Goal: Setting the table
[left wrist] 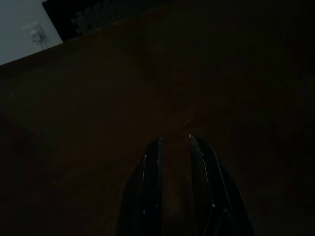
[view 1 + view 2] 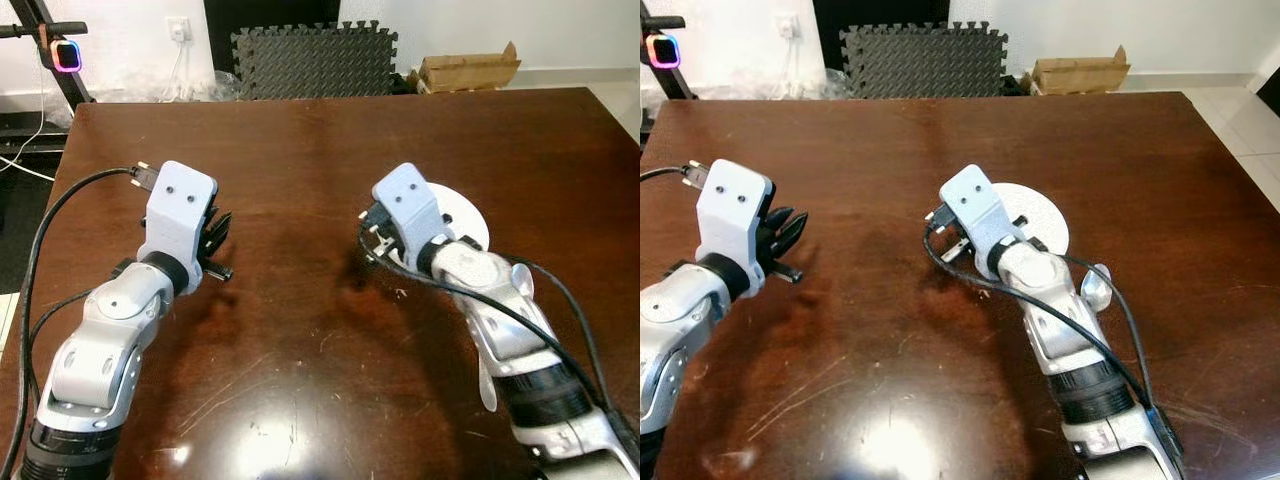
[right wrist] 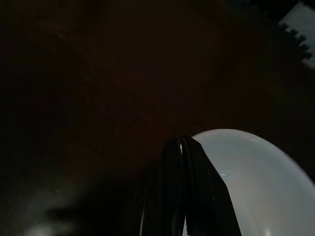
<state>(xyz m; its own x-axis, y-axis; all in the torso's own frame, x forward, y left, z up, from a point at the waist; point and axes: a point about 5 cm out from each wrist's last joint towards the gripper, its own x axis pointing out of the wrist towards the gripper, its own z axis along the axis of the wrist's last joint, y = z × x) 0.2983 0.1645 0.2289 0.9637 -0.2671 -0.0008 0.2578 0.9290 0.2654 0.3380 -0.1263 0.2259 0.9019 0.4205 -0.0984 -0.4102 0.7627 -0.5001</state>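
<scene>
Both silver arms are reaching over the table's (image 2: 300, 150) near edge: right gripper (image 3: 181, 143), fingers pressed together, is lying over the white plate's (image 2: 1045, 222) rim toward the right edge, while left gripper (image 1: 174, 141), fingers slightly apart, is hovering near the left edge.

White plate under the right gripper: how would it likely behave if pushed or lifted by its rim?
The white plate looks rigid and lies flat, so it probably won't tip or roll. On the glossy wooden table it may slide easily. The right gripper, if pinching its rim, could slip on the smooth surface.
</scene>
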